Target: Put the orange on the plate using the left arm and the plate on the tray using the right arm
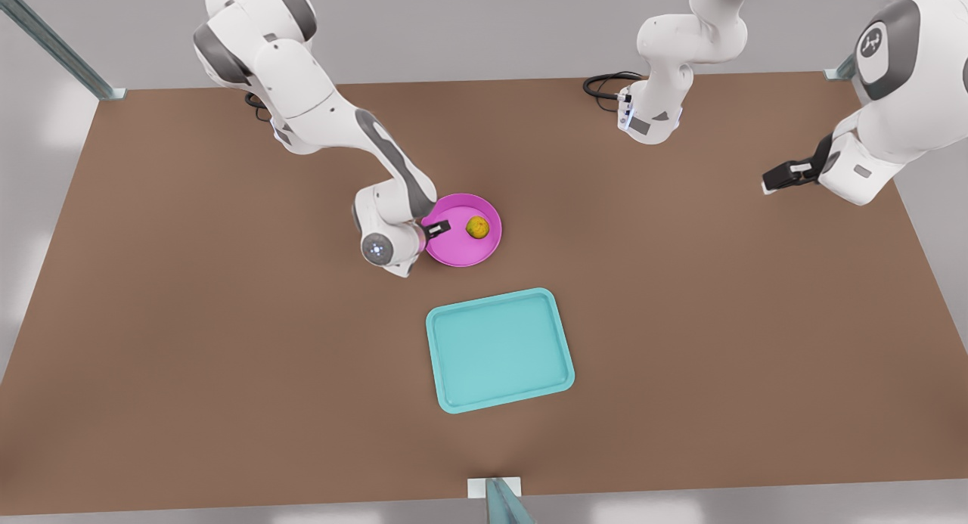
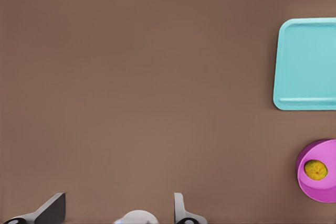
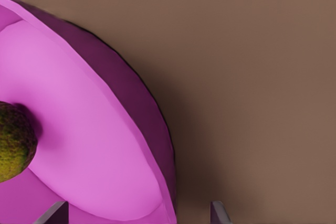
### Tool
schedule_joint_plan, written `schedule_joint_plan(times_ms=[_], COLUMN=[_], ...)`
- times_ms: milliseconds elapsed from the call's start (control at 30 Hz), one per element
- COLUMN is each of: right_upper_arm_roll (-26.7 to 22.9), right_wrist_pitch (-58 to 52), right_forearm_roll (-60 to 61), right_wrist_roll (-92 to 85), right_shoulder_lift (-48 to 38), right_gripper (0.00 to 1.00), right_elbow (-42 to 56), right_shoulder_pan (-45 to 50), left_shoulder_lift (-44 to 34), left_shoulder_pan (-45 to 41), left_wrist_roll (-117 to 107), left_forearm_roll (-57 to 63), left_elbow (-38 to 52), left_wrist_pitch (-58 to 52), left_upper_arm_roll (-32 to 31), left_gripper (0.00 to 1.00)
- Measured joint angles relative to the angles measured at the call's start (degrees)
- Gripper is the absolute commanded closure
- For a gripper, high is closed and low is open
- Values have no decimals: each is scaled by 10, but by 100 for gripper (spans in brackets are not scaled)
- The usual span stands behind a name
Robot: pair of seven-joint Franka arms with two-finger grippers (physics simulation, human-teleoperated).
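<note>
The orange [image 1: 477,227] sits in the pink plate [image 1: 463,248], toward the side on the front view's right; the plate lies flat on the brown table [image 1: 227,342], apart from the teal tray [image 1: 499,350], which lies nearer the camera in the front view with nothing on it.

The right gripper [image 1: 436,228] is down at the plate's rim on the front view's left; the right wrist view shows its two fingertips [image 3: 52,213] spread wide with the rim [image 3: 152,129] running between them, one tip over the dish floor and the other [image 3: 220,212] over the table, neither pressing on the rim; the orange [image 3: 13,142] appears close by inside the dish.

The left gripper [image 1: 779,178] hangs well above the table at the front view's far right, well apart from everything, and that arm waits; the left wrist view shows its fingers [image 2: 50,211] set wide and holding nothing, with the tray [image 2: 307,64] and plate [image 2: 310,190] off at one edge, the orange [image 2: 316,170] in the dish.
</note>
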Motion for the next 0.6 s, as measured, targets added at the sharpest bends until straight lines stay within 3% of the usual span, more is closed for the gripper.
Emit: schedule_joint_plan(times_ms=[33,67,133,200,600], right_upper_arm_roll=[0,0,0,0,0], right_wrist_pitch=[1,1,1,0,-29], right_forearm_roll=[0,1,7,18,6], right_wrist_roll=[-2,-5,-13,-27,-43], right_shoulder_lift=[2,4,9,11,-13], right_gripper=[14,36,65,79,79], right_elbow=[2,3,8,13,55], right_shoulder_pan=[0,0,1,1,-4], left_shoulder_lift=[0,-1,-1,-3,-4], left_shoulder_pan=[0,-1,-1,-3,-4], left_wrist_roll=[4,7,14,19,43], left_forearm_roll=[0,-1,-9,-16,-31], left_elbow=[0,0,0,0,0], left_wrist_pitch=[-1,-3,-10,-21,-57], left_upper_arm_roll=[0,1,-2,-7,-8], left_gripper=[0,0,0,0,0])
